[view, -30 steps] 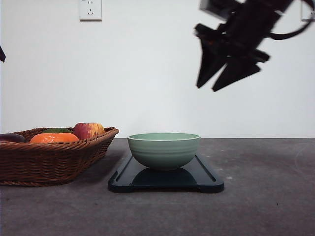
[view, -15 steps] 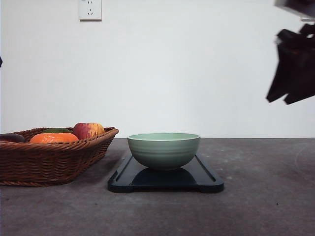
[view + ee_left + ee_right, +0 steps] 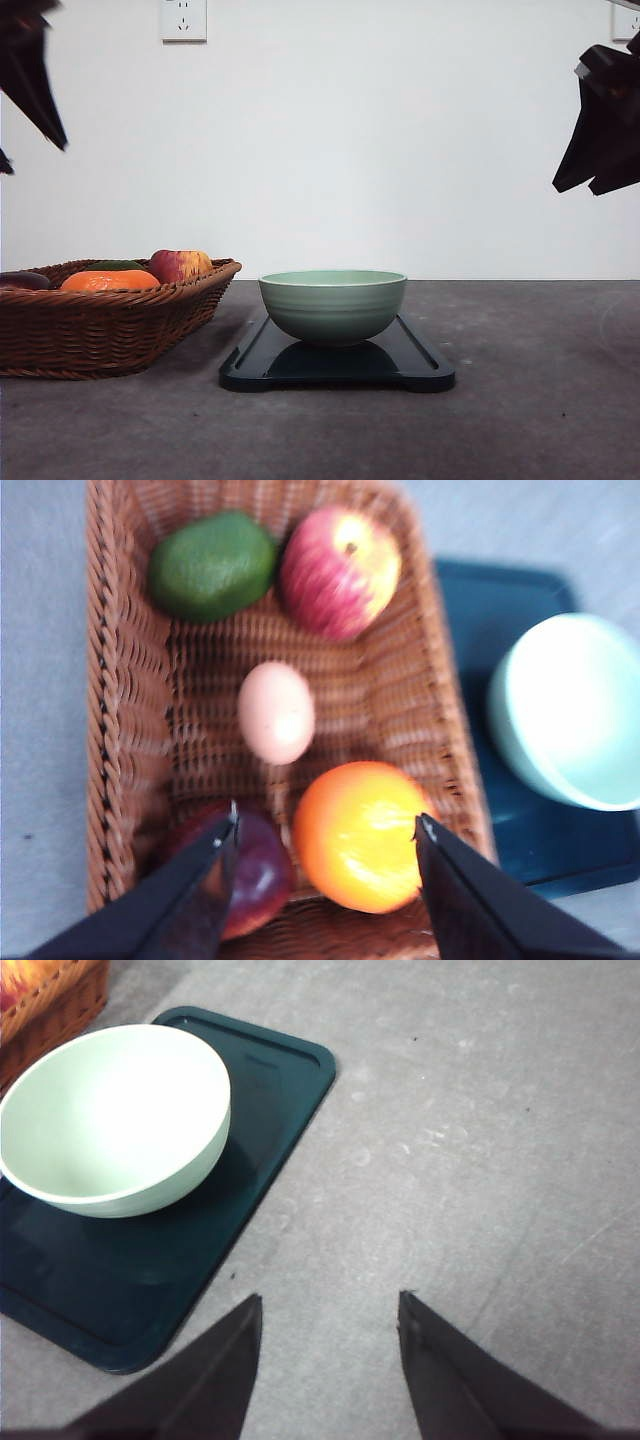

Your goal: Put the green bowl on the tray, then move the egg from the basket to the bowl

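The basket (image 3: 130, 730) is brown woven wicker, rough and ribbed, while the egg (image 3: 276, 712) lying in it has a smooth, matt pinkish shell and the orange fruit (image 3: 357, 836) beside it looks smooth with a soft sheen. The green bowl (image 3: 333, 305) has a smooth, faintly ridged outside with a light gloss, and the tray (image 3: 420, 360) under it is dark and glossy enough to mirror the bowl's base. The table (image 3: 480, 1160) is grey, matt and slightly speckled, and both the left tool (image 3: 325, 825) and the right tool (image 3: 330, 1305) have matt black fingers that look like plastic.
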{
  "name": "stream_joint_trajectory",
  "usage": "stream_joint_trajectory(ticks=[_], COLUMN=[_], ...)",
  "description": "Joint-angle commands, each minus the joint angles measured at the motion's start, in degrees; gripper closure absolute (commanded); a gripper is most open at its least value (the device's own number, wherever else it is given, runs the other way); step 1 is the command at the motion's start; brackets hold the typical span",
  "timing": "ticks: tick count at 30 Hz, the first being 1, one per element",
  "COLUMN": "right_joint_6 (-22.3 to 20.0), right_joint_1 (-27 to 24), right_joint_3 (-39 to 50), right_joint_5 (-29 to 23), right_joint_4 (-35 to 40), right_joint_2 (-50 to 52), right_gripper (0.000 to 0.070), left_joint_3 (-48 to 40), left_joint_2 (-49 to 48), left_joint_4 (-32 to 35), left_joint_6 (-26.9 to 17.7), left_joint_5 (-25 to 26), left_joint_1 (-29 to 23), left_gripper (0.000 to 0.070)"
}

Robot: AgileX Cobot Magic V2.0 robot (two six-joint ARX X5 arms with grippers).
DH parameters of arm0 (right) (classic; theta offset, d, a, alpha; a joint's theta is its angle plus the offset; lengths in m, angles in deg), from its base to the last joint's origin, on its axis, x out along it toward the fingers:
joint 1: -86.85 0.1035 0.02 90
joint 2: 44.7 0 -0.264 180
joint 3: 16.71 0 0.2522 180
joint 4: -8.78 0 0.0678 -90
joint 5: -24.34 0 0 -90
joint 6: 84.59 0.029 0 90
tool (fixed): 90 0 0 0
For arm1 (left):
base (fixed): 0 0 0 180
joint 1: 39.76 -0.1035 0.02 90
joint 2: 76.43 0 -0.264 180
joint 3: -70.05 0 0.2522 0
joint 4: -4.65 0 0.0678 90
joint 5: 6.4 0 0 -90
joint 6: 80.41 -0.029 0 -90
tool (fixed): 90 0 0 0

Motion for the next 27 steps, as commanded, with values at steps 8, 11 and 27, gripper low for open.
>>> stream_joint_trajectory(ticks=[8,11,27], right_joint_6=[-0.46,-0.46,-0.66], right_joint_1=[0.13,0.13,0.13], right_joint_3=[-0.22,-0.22,-0.22], right_joint_5=[-0.04,-0.04,-0.05], right_joint_4=[0.66,0.68,0.97], right_joint_2=[-0.46,-0.46,-0.5], right_gripper=[0.0434,0.0434,0.0434], left_joint_3=[13.25,16.21,21.65], left_joint_2=[18.71,23.6,37.33], left_joint_4=[-6.21,-6.34,-6.04], left_joint_6=[-1.13,-1.15,-1.11], left_joint_5=[-7.53,-9.91,-13.8], left_joint_1=[4.59,5.68,6.96], left_gripper=[0.0352,0.0352,0.0352])
